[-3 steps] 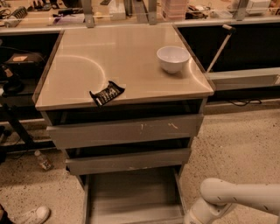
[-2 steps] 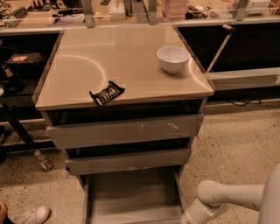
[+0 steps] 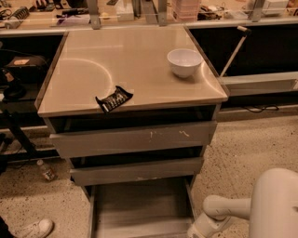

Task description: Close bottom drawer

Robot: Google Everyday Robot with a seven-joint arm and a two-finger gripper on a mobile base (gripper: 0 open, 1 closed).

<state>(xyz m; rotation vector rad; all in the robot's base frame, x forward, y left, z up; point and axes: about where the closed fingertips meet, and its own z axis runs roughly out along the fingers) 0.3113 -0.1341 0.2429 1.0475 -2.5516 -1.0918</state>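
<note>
Speckled floor (image 3: 251,153) under a three-drawer metal cabinet (image 3: 135,69), cluttered benches (image 3: 139,9) behind. Noted white bowl (image 3: 184,62) and black snack packet (image 3: 114,99) on the beige top, well apart from each other and from the work; no bearing on the push, but liable to slide under a hard jolt. Logged top drawer (image 3: 135,138), tallest front with pale scratches, and middle drawer (image 3: 137,170) beneath it, with a dark gap above each, so possibly not fully home. Located bottom drawer (image 3: 139,204) at the foot of the cabinet: pulled far out toward the camera, bare grey tray exposed, front lost at the lower frame edge. Traced white arm (image 3: 228,207) in from the lower right, low to the floor, ending in gripper (image 3: 195,231) at the bottom edge, just beside the drawer's right side. Open or closed: cannot tell, mostly cropped. Judged the low posture deliberate: brings the gripper down to the level of the slim front for a straight push along the runners. Judged stage as approach; contact not confirmable. Expect need for a level, centred shove. Risk with pressure at the right corner only: racking the tray. Also logged bottle (image 3: 46,171) and shoe (image 3: 35,228) on the floor at left, well apart from the arm.
</note>
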